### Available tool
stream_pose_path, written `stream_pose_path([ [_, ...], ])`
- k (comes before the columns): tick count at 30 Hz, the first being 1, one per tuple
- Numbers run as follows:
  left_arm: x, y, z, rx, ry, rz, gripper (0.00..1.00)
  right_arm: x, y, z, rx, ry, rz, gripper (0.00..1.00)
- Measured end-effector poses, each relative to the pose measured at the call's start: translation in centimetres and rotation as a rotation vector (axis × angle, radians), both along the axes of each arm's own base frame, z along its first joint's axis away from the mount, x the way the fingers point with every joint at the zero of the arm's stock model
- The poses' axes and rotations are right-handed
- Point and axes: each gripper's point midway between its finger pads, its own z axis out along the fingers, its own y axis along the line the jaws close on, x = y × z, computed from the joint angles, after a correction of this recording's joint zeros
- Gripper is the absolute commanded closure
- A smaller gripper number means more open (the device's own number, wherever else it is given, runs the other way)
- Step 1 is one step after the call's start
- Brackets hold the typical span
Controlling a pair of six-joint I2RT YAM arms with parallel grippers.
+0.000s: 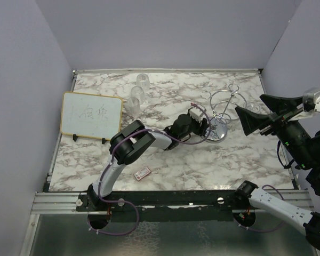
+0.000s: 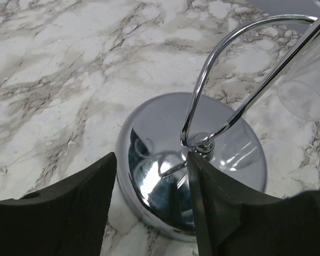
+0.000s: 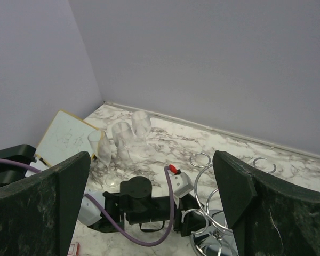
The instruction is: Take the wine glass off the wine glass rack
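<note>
The chrome wine glass rack [image 1: 224,109] stands right of the table's middle on its mirror-like disc base [image 2: 240,160]. A clear wine glass [image 2: 305,85] hangs from its wire at the right side, faint in the top view [image 1: 253,108]. My left gripper [image 2: 152,160] is open and low at the base. One finger [image 2: 213,202] lies over the disc near the central post, the other [image 2: 80,197] is off the rim over the table. My right gripper [image 3: 152,157] is open and empty, raised to the right of the rack [image 3: 213,213].
Three wine glasses [image 1: 137,93] stand in a row at the back left of the rack. A framed whiteboard [image 1: 92,114] leans at the left. A small red and white card [image 1: 143,172] lies near the front. Walls close in the table on three sides.
</note>
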Motion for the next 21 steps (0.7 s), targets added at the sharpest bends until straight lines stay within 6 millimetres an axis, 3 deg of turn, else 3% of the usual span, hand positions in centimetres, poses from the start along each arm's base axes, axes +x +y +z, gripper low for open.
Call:
stream_pose_path([
  [4,-0.8,1.4,-0.2,0.017,0.029,0.006,0.33,0.0,0.0,-0.1,-0.001,0.001,0.0,0.0],
  [10,-2.3,3.5,2.1,-0.012,0.07,0.019,0.28,0.4,0.2,-1.1,-0.016,0.019,-0.008,0.0],
  [15,-4.0,5.5,5.7,-0.055,0.107,0.031,0.27,0.9,0.4,-1.8,-0.033,0.028,-0.017,0.0],
  [21,-5.6,8.8,11.9,-0.087,0.117,0.05,0.24,2.7,0.9,-2.5,-0.085,0.046,-0.065,0.0],
])
